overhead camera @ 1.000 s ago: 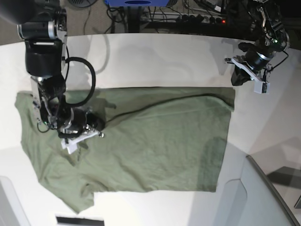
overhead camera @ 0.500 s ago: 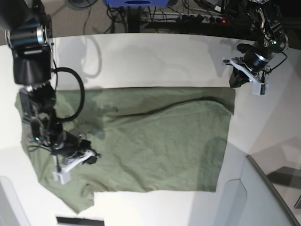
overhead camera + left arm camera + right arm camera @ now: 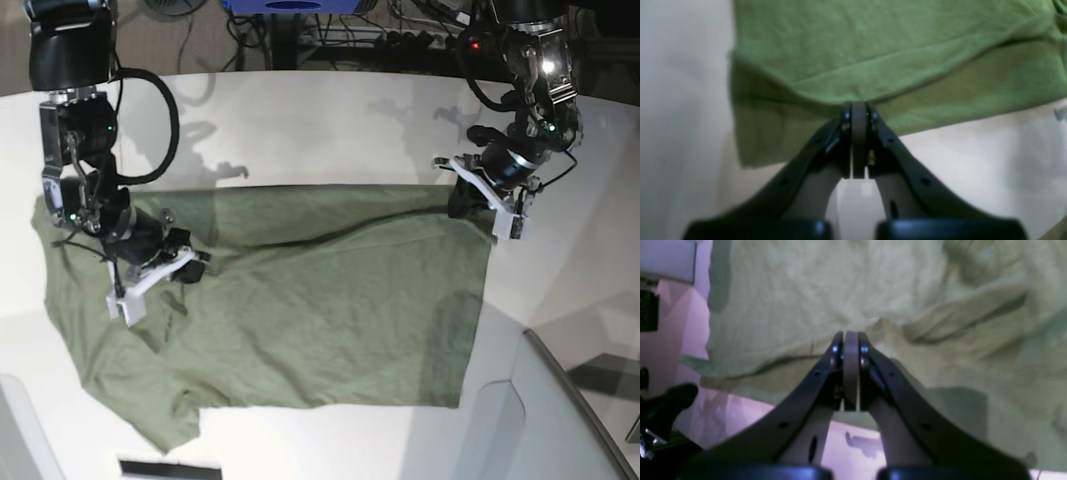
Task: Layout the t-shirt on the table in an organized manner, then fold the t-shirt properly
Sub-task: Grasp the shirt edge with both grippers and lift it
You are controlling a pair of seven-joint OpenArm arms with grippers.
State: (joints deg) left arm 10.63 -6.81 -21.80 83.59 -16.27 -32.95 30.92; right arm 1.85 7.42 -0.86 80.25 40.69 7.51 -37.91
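Setting: a broad white worktop (image 3: 330,120) with a curved far edge, cables and equipment in shadow beyond it, a grey raised panel (image 3: 545,420) at the near right corner. Item: one olive-green t-shirt (image 3: 330,300), lying spread across the middle of the worktop, roughly flat but not squared (a sleeve trails toward the near left corner, and a long dark crease runs across the upper body). Left pincer (image 3: 470,200), base view's right: a second ago it hung over bare worktop beyond the shirt's far right corner; it has since come down and inward, and now hovers over that corner, where the cloth edge has not moved. In the left wrist view the jaws are pressed fully together with the hem (image 3: 853,100) below their tips; no fold of cloth is nipped between them. Right pincer (image 3: 190,265), base view's left: it swung toward the near edge half a second ago and is now back over the left chest area, jaws likewise shut flat, hovering over rumpled fabric with nothing visibly caught. Assessment: both arms are now over the shirt, one at each end, which suggests smoothing or tugging of the layout is under way; folding has not begun.
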